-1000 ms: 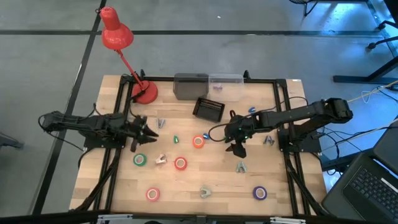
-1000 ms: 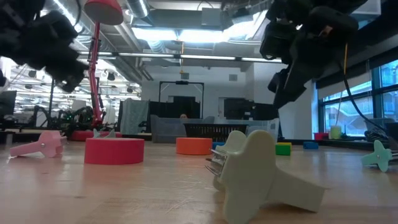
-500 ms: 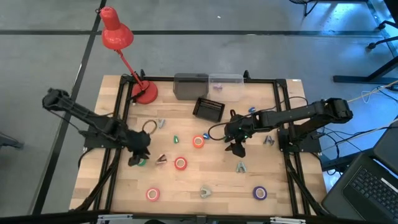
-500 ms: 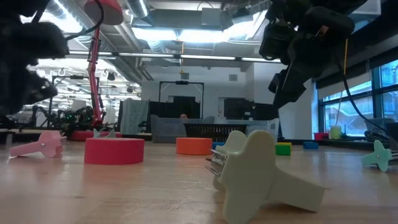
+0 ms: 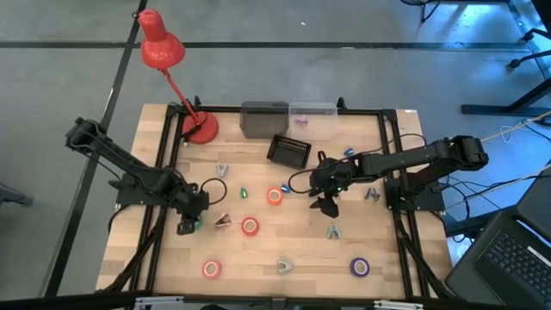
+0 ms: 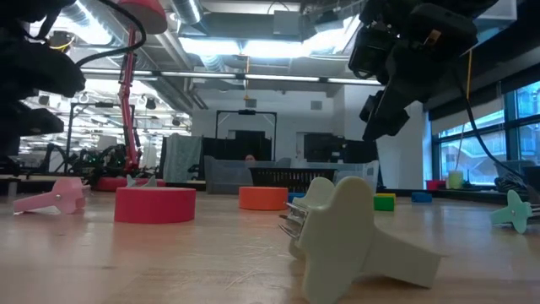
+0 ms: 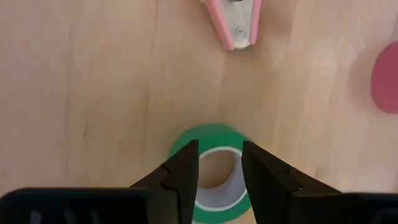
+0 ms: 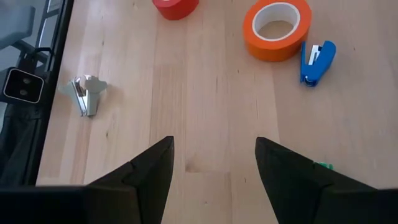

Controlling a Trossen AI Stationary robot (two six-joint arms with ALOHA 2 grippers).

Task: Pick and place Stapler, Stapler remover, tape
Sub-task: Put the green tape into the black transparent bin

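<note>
On the table's [image 5: 258, 258] left side, the left gripper [image 7: 216, 163] sits down over the green tape [image 7: 211, 140], fingers partly spread, both still above the ring, not clamped yet. Just beyond is a pink staple remover [image 7: 233, 22]. The right gripper [image 8: 213, 155] hovers partly open and empty mid-table, near the orange tape [image 8: 277, 26].

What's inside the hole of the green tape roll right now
In the left wrist view, bare wood shows through the green tape roll. The left gripper fingers cover part of the ring.
</note>
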